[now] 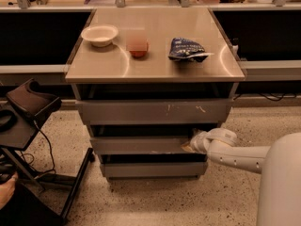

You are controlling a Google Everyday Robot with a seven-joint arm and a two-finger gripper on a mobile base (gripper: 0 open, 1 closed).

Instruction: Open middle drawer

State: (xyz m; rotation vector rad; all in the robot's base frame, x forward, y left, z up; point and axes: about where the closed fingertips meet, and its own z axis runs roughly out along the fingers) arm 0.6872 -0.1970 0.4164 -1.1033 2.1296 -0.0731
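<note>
Since the end effector (pixel 192 145) sits against the right end of the middle drawer (pixel 141 145), between the scratched top drawer (pixel 155 111) and the short bottom drawer (pixel 153 169), you are pulling off-centre. It stands about half open and is closing, but you cannot tell whether it has a hold on the front's edge, so confirm that first. Then draw straight back and level, slowly; a sideways pull would likely skew the handle-less front and jolt the bowl (pixel 99 34) on the surface (pixel 155 69).
</note>
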